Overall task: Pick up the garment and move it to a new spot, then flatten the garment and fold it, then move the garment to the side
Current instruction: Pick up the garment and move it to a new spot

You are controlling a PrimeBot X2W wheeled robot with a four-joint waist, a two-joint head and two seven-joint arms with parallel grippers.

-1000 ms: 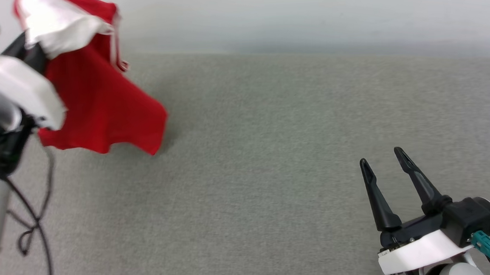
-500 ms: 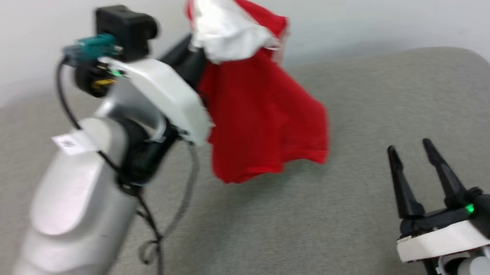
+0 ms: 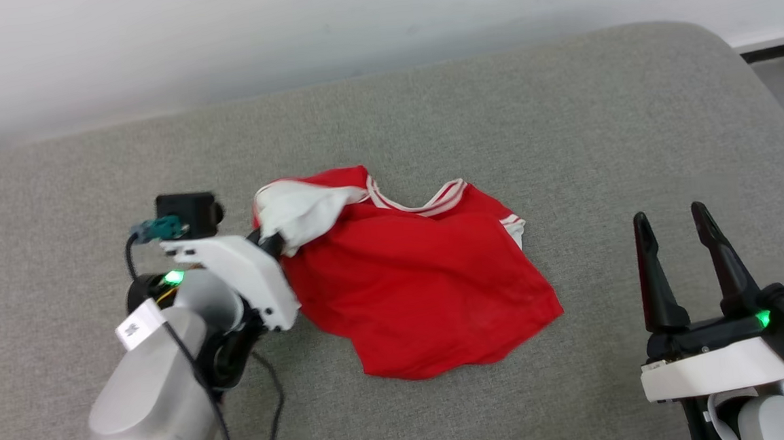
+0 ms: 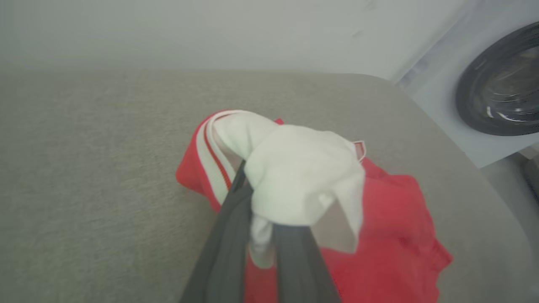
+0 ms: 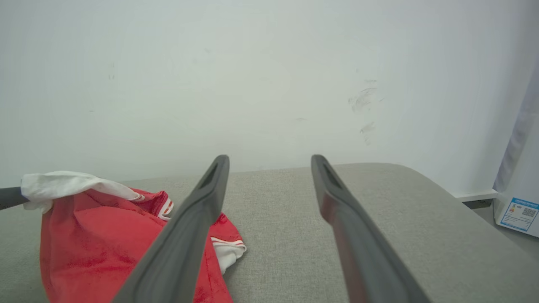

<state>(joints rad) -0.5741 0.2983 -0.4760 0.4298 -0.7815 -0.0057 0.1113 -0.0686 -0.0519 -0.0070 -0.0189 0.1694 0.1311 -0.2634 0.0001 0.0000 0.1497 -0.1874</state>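
The garment (image 3: 416, 286), red with white sleeves and striped trim, lies crumpled on the grey cushion (image 3: 494, 105) near the middle. No print shows. My left gripper (image 3: 272, 244) is shut on a white sleeve (image 4: 294, 172) at the garment's left edge and holds that part slightly raised. In the right wrist view the garment (image 5: 97, 240) sits at the lower left, the sleeve bunched on top. My right gripper (image 3: 672, 223) stands open at the lower right, apart from the cloth, with nothing between its fingers (image 5: 202, 206).
A pale wall (image 3: 285, 36) runs behind the cushion. The cushion's rounded right edge (image 3: 757, 75) drops to the floor. A washing machine door (image 4: 501, 84) shows at the right of the left wrist view. A white box with a label (image 5: 520, 210) stands right of the cushion.
The head camera has shifted. My left gripper has come down with the garment, which hung in the air before and now lies spread on the cushion. My right gripper stays open.
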